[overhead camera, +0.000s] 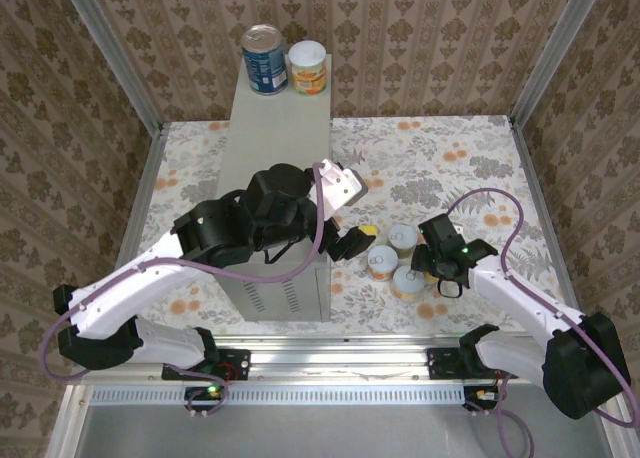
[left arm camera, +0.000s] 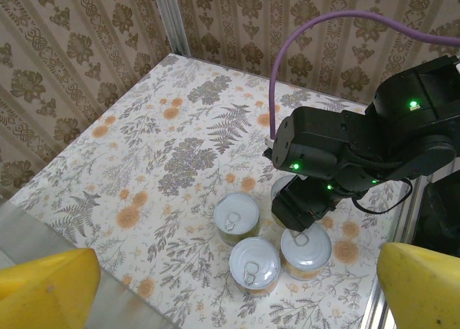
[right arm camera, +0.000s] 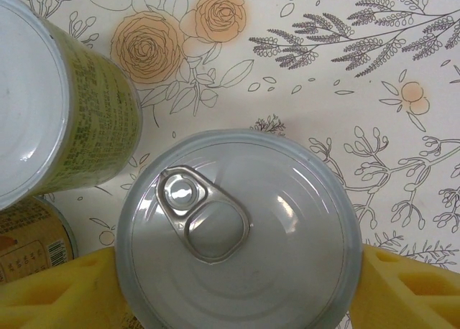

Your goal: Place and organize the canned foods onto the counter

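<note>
With pick-up under way, the right pincer [right arm camera: 233,297] is closing around a short can [right arm camera: 237,228], the left pincer [left arm camera: 237,289] gapes wide, and next likely comes a clean lift onto the grey table [overhead camera: 280,128] to its left.

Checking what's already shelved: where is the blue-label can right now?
In the top view, the blue-label can stands on the counter, far end, left of an orange-label can.

We see a plain light-grey counter [overhead camera: 280,118] carrying 1 blue-labelled tin [overhead camera: 264,63] with a silver top and 1 orange-yellow tin [overhead camera: 308,70] with a pale lid. The floor [overhead camera: 450,168] is cream with orange flowers and grey ferns, and the walls [overhead camera: 420,38] show brown damask. The right gripper [right arm camera: 241,293] has yellow fingers [right arm camera: 50,293] beside a silver-lidded tin [right arm camera: 237,228]. The neighbouring tin [right arm camera: 93,121] wears yellow-green print. The cable [left arm camera: 323,19] is purple.
</note>
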Tool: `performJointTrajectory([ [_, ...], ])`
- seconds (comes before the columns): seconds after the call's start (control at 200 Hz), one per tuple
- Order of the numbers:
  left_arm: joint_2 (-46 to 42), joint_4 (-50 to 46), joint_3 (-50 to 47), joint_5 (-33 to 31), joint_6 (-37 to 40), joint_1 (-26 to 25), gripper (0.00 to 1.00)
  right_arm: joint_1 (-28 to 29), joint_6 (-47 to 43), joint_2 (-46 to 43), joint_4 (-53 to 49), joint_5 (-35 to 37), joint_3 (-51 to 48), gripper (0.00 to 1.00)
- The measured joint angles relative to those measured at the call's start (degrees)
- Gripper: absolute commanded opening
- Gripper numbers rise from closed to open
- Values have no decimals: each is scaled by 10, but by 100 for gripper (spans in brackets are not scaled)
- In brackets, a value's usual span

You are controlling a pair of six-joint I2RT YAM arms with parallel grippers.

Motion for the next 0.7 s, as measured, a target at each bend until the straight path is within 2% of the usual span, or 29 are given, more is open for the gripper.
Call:
performJointTrajectory([
  [0.365,0,1,0,0,0,0,100,-2,-32,-29,-49,2,23,50],
  [0.51,0,1,0,3,0,0,100,-2,-66,-51,-76,-6,64,50],
  [0.7,0,-3,0,19,5,0,100,-3,-129,-68,-115,-70,142,51],
])
